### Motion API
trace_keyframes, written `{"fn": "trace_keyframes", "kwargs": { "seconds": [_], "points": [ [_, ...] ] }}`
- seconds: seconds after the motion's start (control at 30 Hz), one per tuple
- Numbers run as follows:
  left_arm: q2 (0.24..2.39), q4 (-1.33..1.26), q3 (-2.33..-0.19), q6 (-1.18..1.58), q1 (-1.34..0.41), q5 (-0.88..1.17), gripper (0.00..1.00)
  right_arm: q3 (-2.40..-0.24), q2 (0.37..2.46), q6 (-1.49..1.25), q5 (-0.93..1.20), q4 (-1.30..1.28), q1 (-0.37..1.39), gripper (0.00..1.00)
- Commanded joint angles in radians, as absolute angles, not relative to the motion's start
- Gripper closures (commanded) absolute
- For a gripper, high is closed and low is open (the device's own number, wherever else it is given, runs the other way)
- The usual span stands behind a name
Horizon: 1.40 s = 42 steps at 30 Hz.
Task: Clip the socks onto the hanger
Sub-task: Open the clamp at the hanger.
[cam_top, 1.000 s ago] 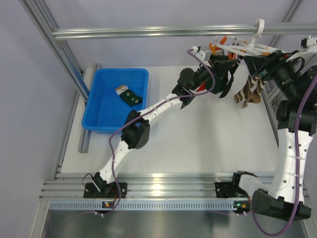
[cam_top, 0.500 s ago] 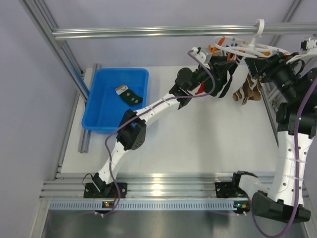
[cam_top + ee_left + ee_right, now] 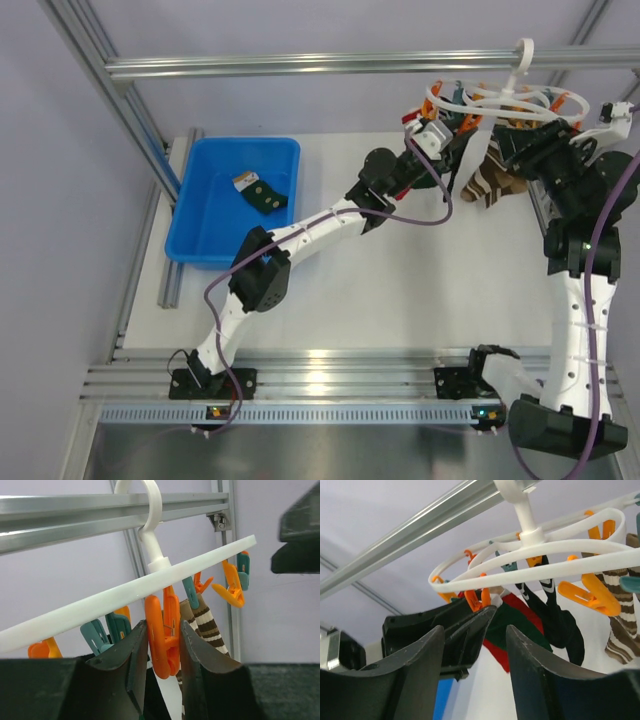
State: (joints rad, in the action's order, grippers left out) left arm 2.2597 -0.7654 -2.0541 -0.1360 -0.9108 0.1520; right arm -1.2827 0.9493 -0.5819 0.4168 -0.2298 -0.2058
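The white ring hanger (image 3: 510,97) hangs by its hook from the top rail, with orange and teal pegs under it. My left gripper (image 3: 162,625) is shut on one orange peg (image 3: 165,645), a finger pressing each side. A dark green and red sock (image 3: 520,625) hangs by that peg, its white cuff at the peg's mouth. Whether the peg grips the cuff does not show. My right gripper (image 3: 475,627) is open just below the ring, with nothing between its fingers. Another green sock (image 3: 262,194) lies in the blue bin (image 3: 215,235).
A black sock (image 3: 560,625) and brown-and-cream striped socks (image 3: 620,625) hang from the ring. Both arms crowd under the hanger (image 3: 150,582) at the back right. The aluminium rail (image 3: 300,65) crosses above, and frame posts stand close on the right.
My left gripper has stayed shut on the peg. The right arm has moved down under the ring with its jaws narrowed. The hanger has shifted a little.
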Motion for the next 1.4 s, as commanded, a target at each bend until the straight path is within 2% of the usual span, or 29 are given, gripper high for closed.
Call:
{"fn": "trace_keyframes", "kwargs": {
  "seconds": [0.0,0.07,0.23,0.37,0.63,0.77,1.0,1.13,1.37],
  "points": [
    [2.198,-0.816,-2.039,-0.256,-0.934,0.158,1.0,-1.29,0.98,-0.686,0.342,-0.141,-0.183,0.46],
    [2.201,-0.818,-2.039,-0.273,-0.936,0.163,1.0,-1.293,1.008,-0.724,0.338,-0.115,-0.167,0.42],
    [2.204,-0.822,-2.042,-0.293,-0.94,0.17,1.0,-1.29,1.066,-0.756,0.397,-0.046,-0.143,0.41],
    [2.203,-0.824,-2.037,-0.305,-0.94,0.179,1.0,-1.284,1.106,-0.75,0.452,0.029,-0.132,0.34],
    [2.204,-0.841,-2.036,-0.29,-0.94,0.209,1.0,-1.296,1.143,-0.648,0.497,0.055,-0.109,0.35],
    [2.204,-0.845,-2.036,-0.282,-0.939,0.216,1.0,-1.296,1.149,-0.597,0.517,0.035,-0.107,0.41],
    [2.203,-0.871,-2.022,-0.264,-0.939,0.235,1.0,-1.293,1.152,-0.529,0.503,0.018,-0.106,0.45],
    [2.204,-0.867,-2.022,-0.261,-0.939,0.236,1.0,-1.298,1.163,-0.511,0.479,0.018,-0.101,0.59],
    [2.209,-0.871,-2.023,-0.264,-0.939,0.25,1.0,-1.322,1.181,-0.489,0.465,-0.023,-0.092,0.66]
  ]
}}
